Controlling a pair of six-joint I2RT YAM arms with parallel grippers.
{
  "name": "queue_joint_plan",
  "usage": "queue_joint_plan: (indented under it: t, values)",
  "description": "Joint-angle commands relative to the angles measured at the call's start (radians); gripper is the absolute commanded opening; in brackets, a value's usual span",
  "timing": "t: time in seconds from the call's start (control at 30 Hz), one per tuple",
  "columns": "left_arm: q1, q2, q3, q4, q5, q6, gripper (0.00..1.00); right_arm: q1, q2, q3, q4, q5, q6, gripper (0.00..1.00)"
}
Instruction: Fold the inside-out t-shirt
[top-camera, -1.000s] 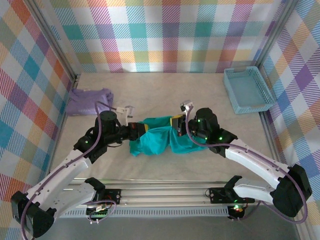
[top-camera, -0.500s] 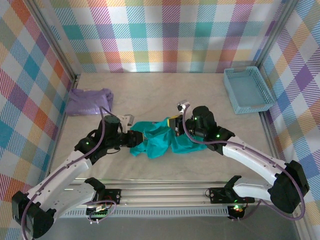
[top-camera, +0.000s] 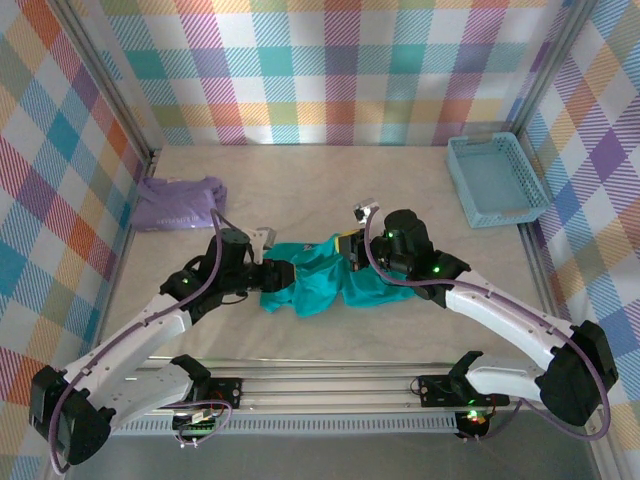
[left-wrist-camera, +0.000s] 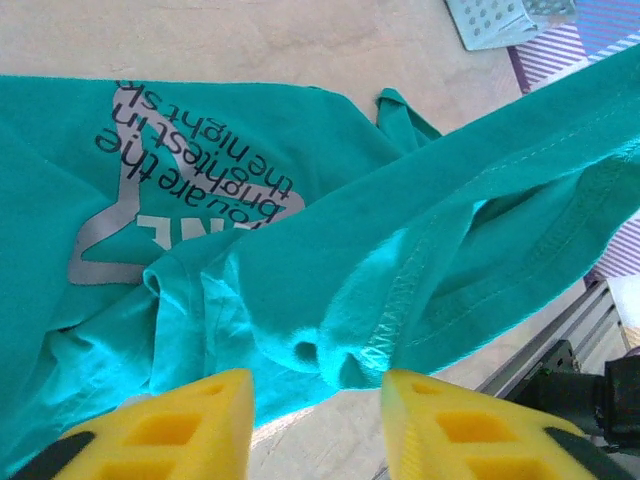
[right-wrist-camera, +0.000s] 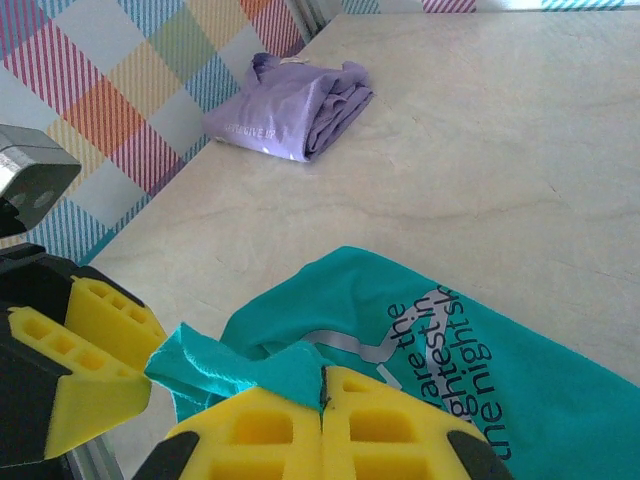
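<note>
The inside-out t-shirt (top-camera: 315, 285) is a crumpled teal heap on the table between my two arms, with grey and black printed lettering showing (left-wrist-camera: 190, 170). My left gripper (top-camera: 275, 275) is at its left edge and stands open (left-wrist-camera: 318, 420). Its yellow fingers (left-wrist-camera: 190, 420) are apart over bare table, and a seamed fold of fabric lies just past the tips. My right gripper (top-camera: 350, 245) is at the shirt's upper middle part. It is shut on a raised fold of the teal fabric (right-wrist-camera: 322, 395), which stretches toward the left gripper's fingers (right-wrist-camera: 95, 350).
A folded pale lavender garment (top-camera: 180, 203) lies at the far left by the wall (right-wrist-camera: 295, 105). A light blue basket (top-camera: 495, 180) stands at the far right. A metal rail (top-camera: 330, 385) runs along the near edge. Checked walls enclose the table.
My left gripper has opened and let go of the shirt's left edge, which is still held up by my right gripper. My right gripper has stayed shut on its fold, shifting slightly left.
</note>
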Motion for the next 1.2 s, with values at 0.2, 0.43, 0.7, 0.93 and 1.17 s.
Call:
queue_joint_plan:
  t: [0.2,0.43,0.7,0.93,1.17]
  values:
    - [-0.008,0.045,0.032,0.128,0.061,-0.005,0.20,0.005,0.004,0.022,-0.001,-0.002,-0.013,0.00]
    - [-0.007,0.058,0.054,0.042,-0.043,-0.027,0.03,0.005,0.004,0.020,0.009,-0.011,-0.015,0.00]
    - [-0.008,0.077,0.084,-0.160,-0.217,-0.211,0.00,0.101,0.031,0.063,-0.054,0.184,-0.135,0.00]
    - [-0.009,0.079,0.083,-0.293,-0.261,-0.226,0.00,0.250,0.148,0.166,-0.186,0.564,-0.284,0.00]
    - [-0.115,0.053,0.019,-0.183,-0.261,-0.133,0.00,0.269,0.232,0.216,-0.247,0.690,-0.332,0.00]
